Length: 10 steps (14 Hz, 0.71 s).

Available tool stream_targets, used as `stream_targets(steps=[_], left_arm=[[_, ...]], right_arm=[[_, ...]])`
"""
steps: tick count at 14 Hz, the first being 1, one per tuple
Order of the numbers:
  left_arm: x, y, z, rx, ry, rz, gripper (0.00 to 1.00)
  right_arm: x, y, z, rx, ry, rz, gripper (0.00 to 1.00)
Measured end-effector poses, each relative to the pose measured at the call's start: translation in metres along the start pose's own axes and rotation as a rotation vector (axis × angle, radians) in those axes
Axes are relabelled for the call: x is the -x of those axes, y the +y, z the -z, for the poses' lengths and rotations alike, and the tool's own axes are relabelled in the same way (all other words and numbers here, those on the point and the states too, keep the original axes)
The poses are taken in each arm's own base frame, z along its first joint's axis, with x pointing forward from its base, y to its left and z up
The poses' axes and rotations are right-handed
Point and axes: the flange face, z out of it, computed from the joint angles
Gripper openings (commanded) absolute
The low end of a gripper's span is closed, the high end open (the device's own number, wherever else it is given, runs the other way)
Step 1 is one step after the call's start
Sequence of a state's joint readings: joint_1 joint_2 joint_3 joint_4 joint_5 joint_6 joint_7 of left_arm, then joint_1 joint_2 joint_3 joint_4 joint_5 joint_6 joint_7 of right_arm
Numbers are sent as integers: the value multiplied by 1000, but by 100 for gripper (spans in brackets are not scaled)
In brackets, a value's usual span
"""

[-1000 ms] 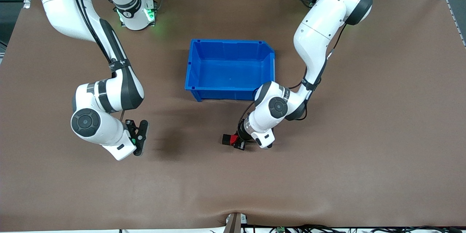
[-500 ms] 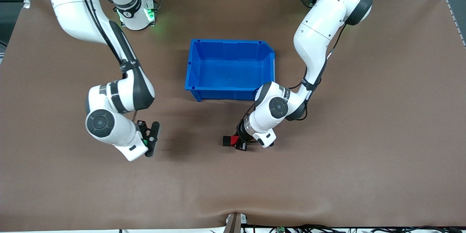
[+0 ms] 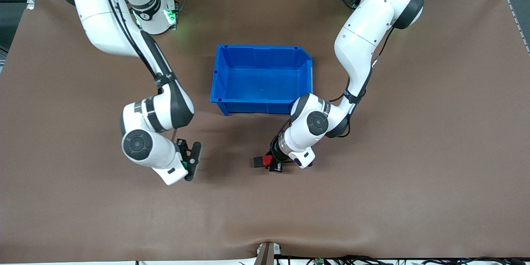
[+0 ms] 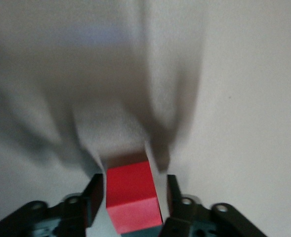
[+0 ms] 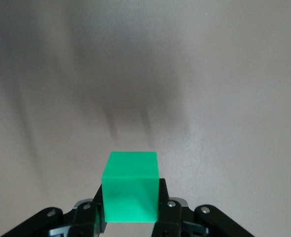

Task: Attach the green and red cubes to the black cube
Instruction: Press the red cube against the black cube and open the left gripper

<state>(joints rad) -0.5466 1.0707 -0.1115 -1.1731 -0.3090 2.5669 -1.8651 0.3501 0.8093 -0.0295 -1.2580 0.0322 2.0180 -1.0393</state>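
Green cube [image 5: 130, 186] is clamped in your right gripper [image 3: 189, 160], lower left of frame; left gripper [image 3: 270, 163] is opening around red cube [image 4: 130, 195] against black cube [image 3: 258, 161]. Next: join green.

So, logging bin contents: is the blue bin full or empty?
Empty. The front view shows the blue bin with a bare floor; the green cube and red cube sit in grippers.
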Motion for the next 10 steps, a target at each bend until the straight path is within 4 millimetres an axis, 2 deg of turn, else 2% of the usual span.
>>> stream_targets(steps=[2,4,7,8,10], left_arm=[[-1,0,-1,1,0,1,89],[0,0,-1,1,0,0,90],[2,-1,-1,0,-1,-2,91],[2,-1,-1,1,-2,-2,100],[3,2,2,9,-6,-3,100]], right_arm=[[-10,-1,-4,5,2,-13,0],[-17,-1,-5,11,6,-22,0],[-41,-5,-7,45,29,-17,0],[-50,-8,-11,58,38,-11,0],[-59,-9,-22,70,45,-4,0]])
